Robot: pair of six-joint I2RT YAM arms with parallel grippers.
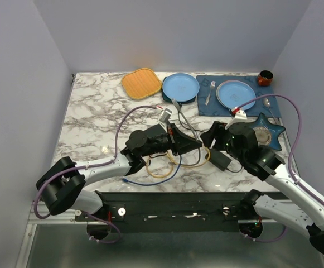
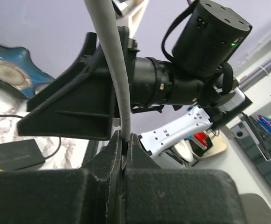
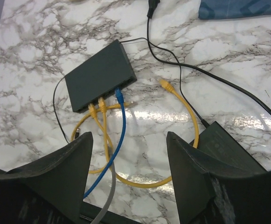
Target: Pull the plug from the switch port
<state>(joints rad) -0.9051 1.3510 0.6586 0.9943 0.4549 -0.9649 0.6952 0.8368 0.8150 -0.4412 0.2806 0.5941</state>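
The switch (image 3: 100, 77) is a flat black box on the marble; it also shows in the top view (image 1: 188, 144), partly under the grippers. Two yellow plugs (image 3: 97, 106) and a blue plug (image 3: 118, 94) sit in its port row. My left gripper (image 2: 124, 137) is shut on a grey cable (image 2: 114, 60), which rises straight up from the fingers. In the top view the left gripper (image 1: 175, 138) hangs over the switch. The grey cable also shows low in the right wrist view (image 3: 109, 191); its plug end shows in the top view, sticking up above the left gripper's fingers. My right gripper (image 3: 130, 137) is open and empty above the table, at the switch's right (image 1: 208, 137).
A black power brick (image 1: 220, 159) lies by the right gripper, with a thin black lead. A loose yellow plug (image 3: 164, 84) lies right of the switch. Behind stand a woven mat (image 1: 141, 83), a blue plate (image 1: 180, 87), a placemat (image 1: 206, 105) with plate and cutlery, a star dish (image 1: 264, 134).
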